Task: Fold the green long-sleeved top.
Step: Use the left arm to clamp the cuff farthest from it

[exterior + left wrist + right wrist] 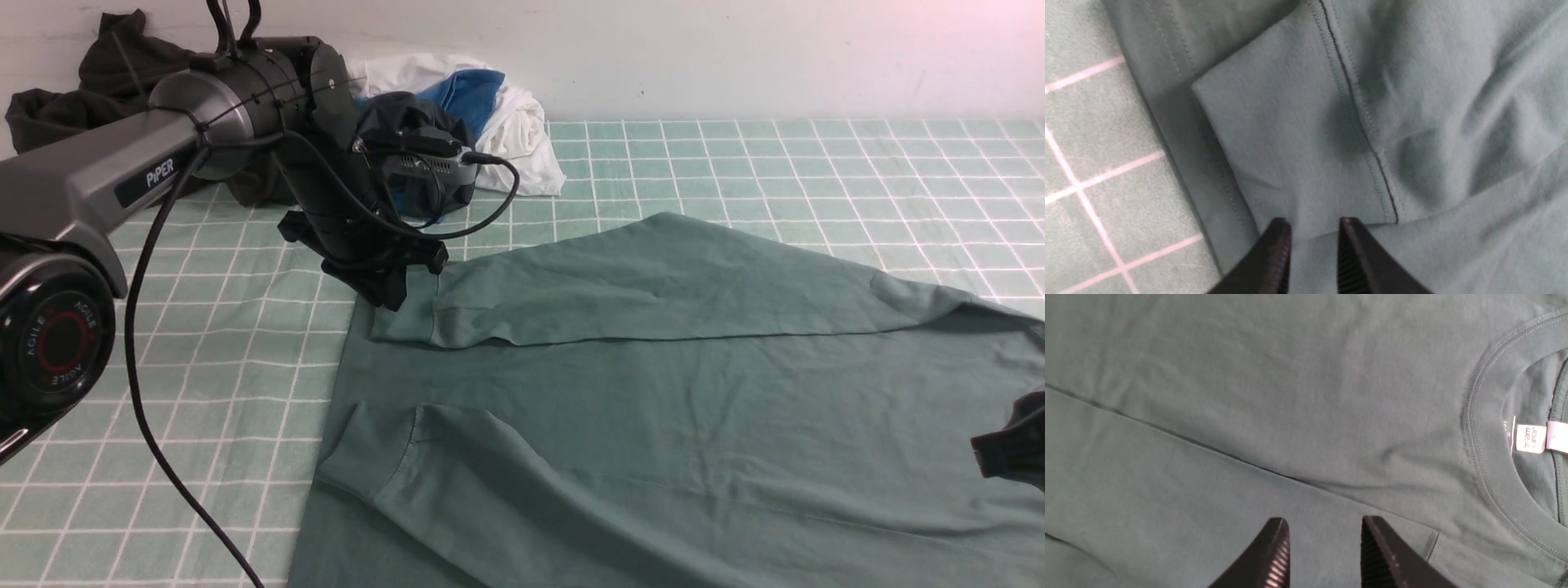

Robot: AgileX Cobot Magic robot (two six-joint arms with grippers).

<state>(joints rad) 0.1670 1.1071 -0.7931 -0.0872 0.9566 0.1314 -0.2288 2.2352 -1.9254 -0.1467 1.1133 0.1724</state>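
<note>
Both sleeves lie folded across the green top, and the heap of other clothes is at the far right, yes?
No: the front view shows the heap of other clothes at the far left. Both sleeves do lie folded across the green top.

"PiPER" stood in white on the left arm's grey link, well behind the left gripper. "AGILE" ringed the joint cap. Near the right gripper, the green long-sleeved top carried a white neck label (lettering too small to read).

The front camera is looking forward from behind the left claw and right claw, while wrist cameras are staring down past them, close above the shared green top.
</note>
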